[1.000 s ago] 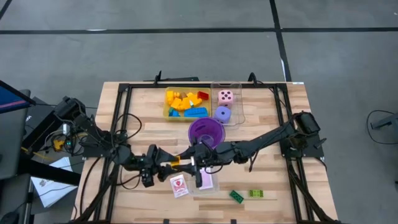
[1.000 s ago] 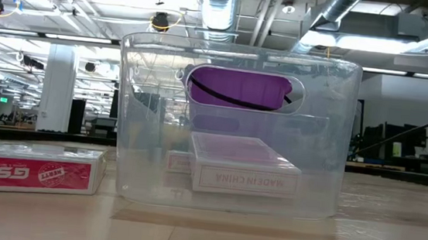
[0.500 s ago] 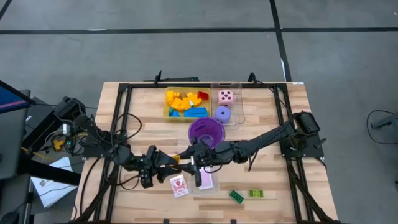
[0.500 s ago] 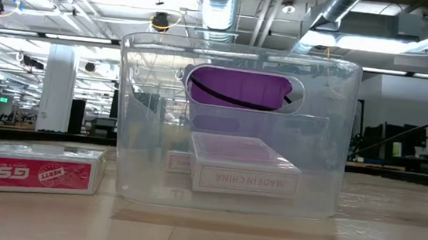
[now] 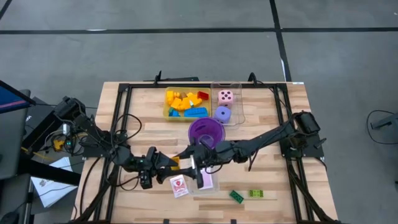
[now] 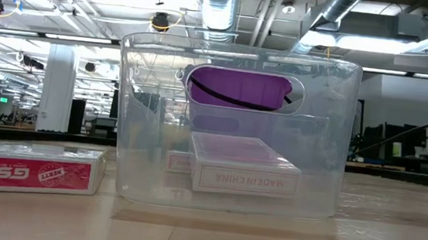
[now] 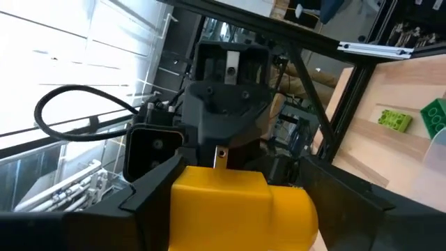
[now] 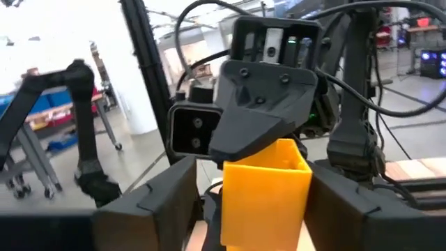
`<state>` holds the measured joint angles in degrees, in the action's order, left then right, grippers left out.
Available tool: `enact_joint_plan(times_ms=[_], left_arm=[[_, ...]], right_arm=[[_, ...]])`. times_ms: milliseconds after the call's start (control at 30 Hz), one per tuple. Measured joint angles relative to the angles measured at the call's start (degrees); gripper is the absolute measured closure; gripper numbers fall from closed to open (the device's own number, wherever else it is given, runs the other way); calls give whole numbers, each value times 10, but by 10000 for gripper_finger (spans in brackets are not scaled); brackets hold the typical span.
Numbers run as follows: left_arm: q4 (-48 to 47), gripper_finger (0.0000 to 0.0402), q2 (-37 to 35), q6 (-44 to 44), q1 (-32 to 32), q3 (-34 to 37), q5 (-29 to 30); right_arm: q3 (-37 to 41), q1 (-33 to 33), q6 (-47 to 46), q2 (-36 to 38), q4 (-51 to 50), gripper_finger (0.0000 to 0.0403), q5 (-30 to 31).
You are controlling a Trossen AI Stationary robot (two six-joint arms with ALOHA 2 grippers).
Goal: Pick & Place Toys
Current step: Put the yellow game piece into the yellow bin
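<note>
A yellow brick (image 7: pixel 240 209) hangs in the air above the table's middle, between my two grippers, which meet head-on. My left gripper (image 5: pixel 172 162) comes from the table's left and is shut on it. My right gripper (image 8: pixel 265 213) comes from the right and is open, its fingers standing on either side of the brick (image 8: pixel 266 192) with narrow gaps. More bricks lie in the yellow tray (image 5: pixel 166 112). A pink die (image 5: pixel 226 96) and a purple die (image 5: pixel 222 113) sit in a clear tray. A white-red card box (image 5: pixel 179 185) lies flat on the table. My left gripper pinches the yellow brick between its two fingers, which lie on two opposite faces (image 7: pixel 182 209). The fingers come about level from the table's left. No finger covers the brick's end that faces the right wrist camera. The brick is lifted clear of the table.
A clear bin (image 6: pixel 232 129) near the front edge holds a pink card deck (image 6: pixel 244 173). The purple cup (image 5: pixel 206 130) stands just behind the grippers. Two green bricks (image 5: pixel 236 196) (image 5: pixel 256 193) lie on the table at the front right. A black frame edges the table.
Both arms have kept their place. In the high view my right gripper's fingers have spread a little around the yellow brick, which has stayed in the air at my left gripper.
</note>
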<state>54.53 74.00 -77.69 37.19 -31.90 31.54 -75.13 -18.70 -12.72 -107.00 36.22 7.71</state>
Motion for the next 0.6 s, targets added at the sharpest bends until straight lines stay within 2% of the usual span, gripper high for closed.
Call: enact_joint_plan(times_ms=[133, 300, 467, 600], left_arm=[[-4, 141, 0, 0, 1, 0, 2], [-11, 141, 0, 1, 1, 0, 10], [-30, 141, 0, 5, 1, 0, 42], [-32, 142, 0, 30, 1, 0, 45]], right_arm=[[0, 0, 32, 14, -35, 154, -6], [0, 6, 46, 61, -161, 148, -6], [7, 0, 36, 121, -289, 148, -2], [31, -26, 32, 178, -374, 147, 49]])
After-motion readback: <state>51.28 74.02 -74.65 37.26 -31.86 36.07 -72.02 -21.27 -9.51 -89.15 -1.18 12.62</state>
